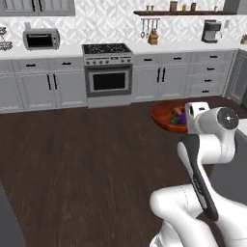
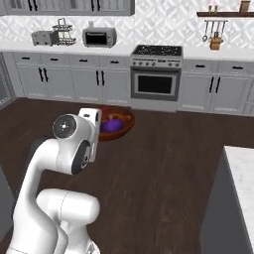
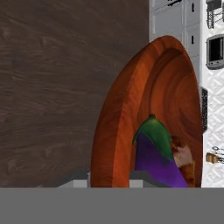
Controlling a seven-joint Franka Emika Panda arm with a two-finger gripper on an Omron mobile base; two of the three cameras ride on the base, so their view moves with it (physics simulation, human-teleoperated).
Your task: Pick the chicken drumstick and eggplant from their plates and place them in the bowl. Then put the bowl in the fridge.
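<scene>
**A:** Bowl (image 1: 164, 118) first, since that is what you asked about: you can see it carried in the air above the dark wood floor (image 1: 72, 159), right at the end of the arm. In your left base view it sticks out to the left of the white hand; in your right base view it shows to the right of it, in front of the cabinets left of the oven (image 2: 155, 79).

**B:** And the food?

**A:** Look inside the bowl. The eggplant (image 3: 153, 153) lies there, purple with its green cap, and the chicken drumstick (image 3: 183, 159) sits just beside it, touching or nearly so. From the base cameras you can make out the purple shape against the dark inside of the bowl.

**B:** How does it sit relative to the gripper (image 3: 109, 183)?

**A:** In your hand view the bowl's rim comes down right between the two finger tips at the bottom edge, one tip outside the wall and one inside. The bowl appears turned on its side there, but that is the camera's roll.

**B:** So the fingers are pinched on the rim?

**A:** It looks that way, though the tips are mostly cut off by the bottom of the picture, so you should take the contact as probable, not certain.
</scene>
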